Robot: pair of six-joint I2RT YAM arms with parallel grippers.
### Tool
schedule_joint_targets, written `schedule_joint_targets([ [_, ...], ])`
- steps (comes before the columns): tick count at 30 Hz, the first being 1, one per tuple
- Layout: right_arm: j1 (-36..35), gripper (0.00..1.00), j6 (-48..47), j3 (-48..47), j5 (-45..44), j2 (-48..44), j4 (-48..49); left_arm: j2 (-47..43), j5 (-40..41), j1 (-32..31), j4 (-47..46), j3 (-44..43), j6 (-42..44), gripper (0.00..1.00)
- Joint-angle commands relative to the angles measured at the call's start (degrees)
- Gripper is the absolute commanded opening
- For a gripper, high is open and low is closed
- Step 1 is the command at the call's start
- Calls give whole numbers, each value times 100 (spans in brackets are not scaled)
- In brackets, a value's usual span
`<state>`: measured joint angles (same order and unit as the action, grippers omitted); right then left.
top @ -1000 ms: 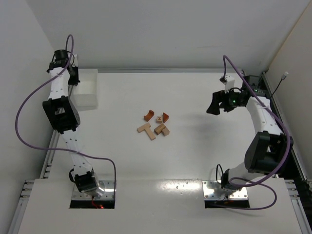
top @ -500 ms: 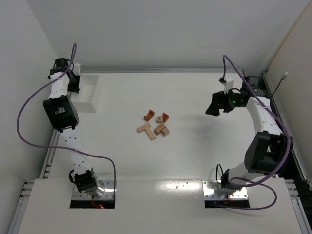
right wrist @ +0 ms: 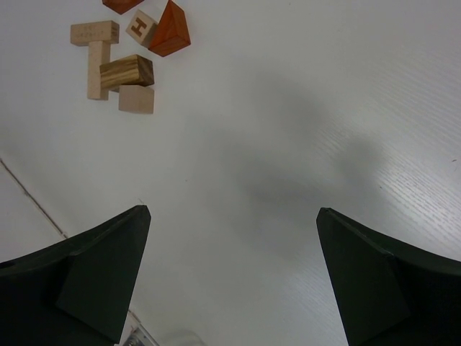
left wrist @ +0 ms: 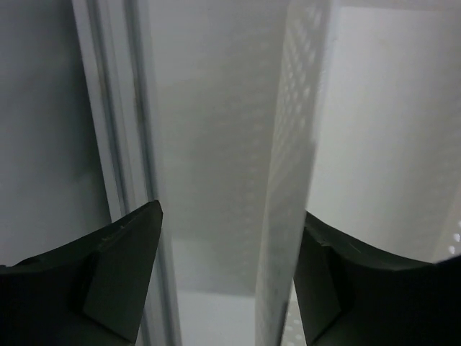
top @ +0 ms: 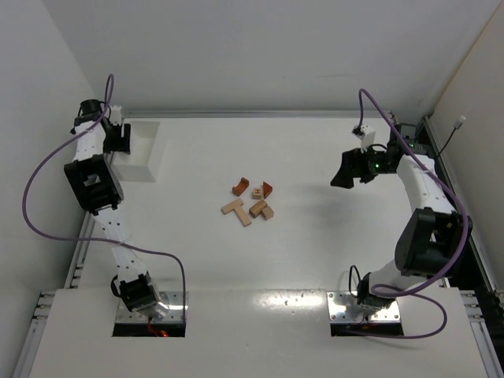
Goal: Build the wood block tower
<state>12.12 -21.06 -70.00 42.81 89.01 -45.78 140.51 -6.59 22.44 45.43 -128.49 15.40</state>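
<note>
Table [top: 315,260]: white; its far-left corner is partly hidden by the left arm.
Left arm [top: 93,183]: reaches toward ten o'clock on the table, and its wrist covers the left rim of the tray.
Right arm [top: 429,201]: bends in from the three o'clock edge, with the wrist raised above bare table.
Tray [top: 146,157]: white and shallow, at ten o'clock. In the wrist view only a dotted wall [left wrist: 288,144] shows, cut off at top and bottom.
Left gripper [left wrist: 230,213]: fingers well apart and astride the tray wall, clamping nothing. The wall runs close to the right-hand finger, but whether they touch is hard to say.
Right gripper [right wrist: 234,209]: spread wide with nothing between the fingers, at about two o'clock from the blocks and well apart from them.
Wood blocks [top: 252,201]: at the table's centre, lying loose and flat, none stacked.
T-shaped piece [right wrist: 94,50]: pale, at seven o'clock in the cluster.
Striped brown block [right wrist: 127,71]: touching the T-shaped piece.
Red wedge [right wrist: 171,29]: beside the lettered cube [right wrist: 141,27].
Reddish piece [right wrist: 122,3]: mostly cut off by the frame's top edge.
</note>
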Motion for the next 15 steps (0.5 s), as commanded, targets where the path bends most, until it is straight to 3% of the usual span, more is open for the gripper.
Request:
schedule_joint_targets([
  [1,-34,99,-179,-146,378,-7,112,-559,-272,103,-315,9,-308,67],
  [9,-34,99,-179,-146,545,-7,166,-1516,-790,103,-377,-220,-731,75],
  [15,-332,99,23,-146,194,-59,359,-2834,-1020,-186,-176,-273,-917,80],
])
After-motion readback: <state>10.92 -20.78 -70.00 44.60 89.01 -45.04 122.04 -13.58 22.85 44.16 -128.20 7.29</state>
